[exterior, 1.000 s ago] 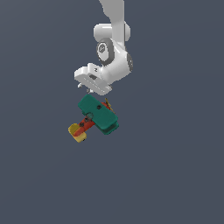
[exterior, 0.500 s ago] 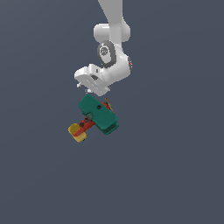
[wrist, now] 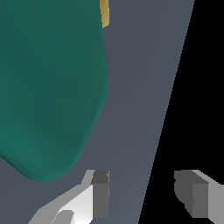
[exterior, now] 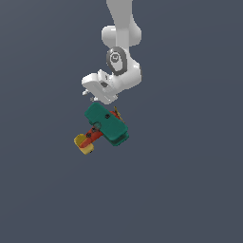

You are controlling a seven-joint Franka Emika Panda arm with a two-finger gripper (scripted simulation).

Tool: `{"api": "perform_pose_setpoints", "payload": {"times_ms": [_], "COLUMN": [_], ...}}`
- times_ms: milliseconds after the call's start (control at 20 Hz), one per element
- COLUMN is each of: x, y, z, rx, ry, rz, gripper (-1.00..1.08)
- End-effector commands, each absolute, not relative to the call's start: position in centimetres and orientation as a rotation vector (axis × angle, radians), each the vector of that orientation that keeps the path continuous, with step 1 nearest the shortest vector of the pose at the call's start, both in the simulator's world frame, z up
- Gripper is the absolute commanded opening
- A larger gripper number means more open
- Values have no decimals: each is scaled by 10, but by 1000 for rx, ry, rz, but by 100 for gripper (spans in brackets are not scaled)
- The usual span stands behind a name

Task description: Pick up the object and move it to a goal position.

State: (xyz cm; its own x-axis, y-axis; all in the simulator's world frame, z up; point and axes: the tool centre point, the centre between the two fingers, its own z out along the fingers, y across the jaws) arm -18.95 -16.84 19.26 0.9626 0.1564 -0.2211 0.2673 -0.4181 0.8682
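The object, a toy airplane [exterior: 105, 126], lies on the dark grey floor with its broad teal wing [exterior: 107, 124] on top, a red body, a yellow tail piece [exterior: 84, 144] and a small yellow propeller [exterior: 116, 112]. My gripper [exterior: 97, 99] hangs just above the wing's far end, apart from it. In the wrist view the teal wing [wrist: 48, 87] fills one side with a sliver of yellow [wrist: 104, 13] beside it. The gripper [wrist: 142, 180] is open; its two grey fingertips [wrist: 100, 183] have only floor between them, and the wing lies off to one side of the gap.
The plain dark grey floor [exterior: 190, 180] surrounds the airplane on all sides. The white arm [exterior: 121, 42] rises behind the hand toward the top of the exterior view. A black area [wrist: 201, 87] covers one side of the wrist view.
The arm's upper links have shifted slightly, while the hand stays at nearly the same spot above the wing. The airplane has not moved.
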Motion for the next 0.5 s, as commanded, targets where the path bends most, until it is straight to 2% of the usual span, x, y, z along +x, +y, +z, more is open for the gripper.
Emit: {"api": "perform_pose_setpoints", "payload": {"times_ms": [0,450], "x": [-190,-190], "y": [-170,-172], "z": [192,189], "rx": [1988,1923], "ry": [319,375], "rz": [-109,-51], "gripper": [28,28]}}
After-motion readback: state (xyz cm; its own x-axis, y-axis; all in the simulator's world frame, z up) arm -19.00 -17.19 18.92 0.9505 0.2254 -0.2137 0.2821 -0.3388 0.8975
